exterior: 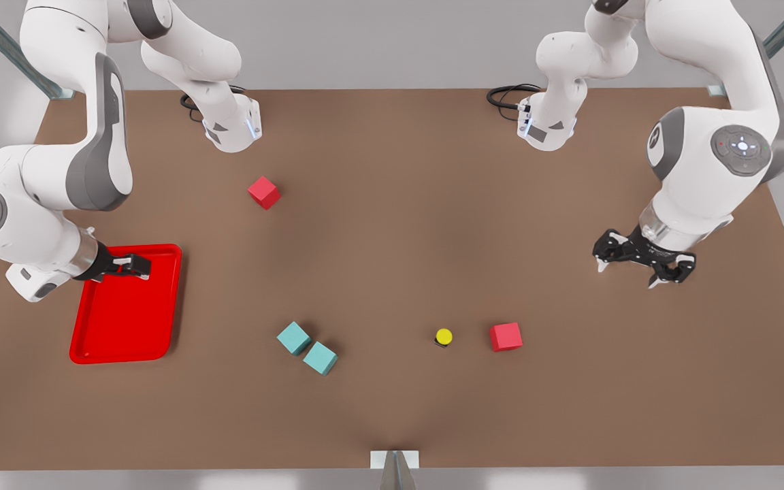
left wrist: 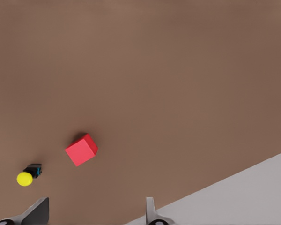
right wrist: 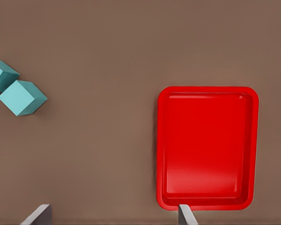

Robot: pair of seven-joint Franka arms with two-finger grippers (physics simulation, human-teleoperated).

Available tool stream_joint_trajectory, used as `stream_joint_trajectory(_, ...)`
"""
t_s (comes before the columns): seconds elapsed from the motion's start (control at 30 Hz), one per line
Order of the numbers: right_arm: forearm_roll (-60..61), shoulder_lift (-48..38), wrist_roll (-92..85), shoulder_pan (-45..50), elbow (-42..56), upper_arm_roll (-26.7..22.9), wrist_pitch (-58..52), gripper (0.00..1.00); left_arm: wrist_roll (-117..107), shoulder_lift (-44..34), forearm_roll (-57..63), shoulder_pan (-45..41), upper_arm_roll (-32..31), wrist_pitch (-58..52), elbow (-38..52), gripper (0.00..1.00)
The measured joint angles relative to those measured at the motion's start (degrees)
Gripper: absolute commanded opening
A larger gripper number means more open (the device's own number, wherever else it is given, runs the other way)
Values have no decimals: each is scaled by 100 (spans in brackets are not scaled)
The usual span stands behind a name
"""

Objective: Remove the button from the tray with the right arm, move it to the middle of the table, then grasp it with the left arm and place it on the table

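Observation:
The button (exterior: 444,336), a yellow cap on a dark body, stands on the brown table (exterior: 392,258) right of centre in the front view, outside the tray. It also lies near my left gripper's fingers as the button (left wrist: 27,176). My left gripper (exterior: 627,274) hangs open above the table at the front view's right, well apart from it; its fingertips frame my left gripper (left wrist: 94,212). The red tray (exterior: 126,320) lies at the front view's left. My right gripper (exterior: 139,267) hovers open over the tray's far edge, and the tray (right wrist: 206,150) shows beneath my right gripper (right wrist: 112,214).
A red cube (exterior: 505,336) sits just right of the button, seen also as the red cube (left wrist: 81,149). Two teal cubes (exterior: 307,348) touch each other left of centre; both teal cubes show near the tray. Another red cube (exterior: 264,192) lies farther back.

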Motion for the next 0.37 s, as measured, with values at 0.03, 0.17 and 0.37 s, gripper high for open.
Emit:
stream_joint_trajectory(0.03, -3, -1, -1, 2, 0, -1, -10, 100, 0, -11, 15, 23, 11, -130, -41, 100)
stream_joint_trajectory(0.17, -6, -2, -3, -14, 0, 0, -42, 100, 0, 28, 46, 43, 22, -457, -82, 100)
stream_joint_trajectory(0.37, 9, 0, -4, -25, 0, -1, -69, 100, 0, 53, 60, 62, 22, -608, -82, 100)
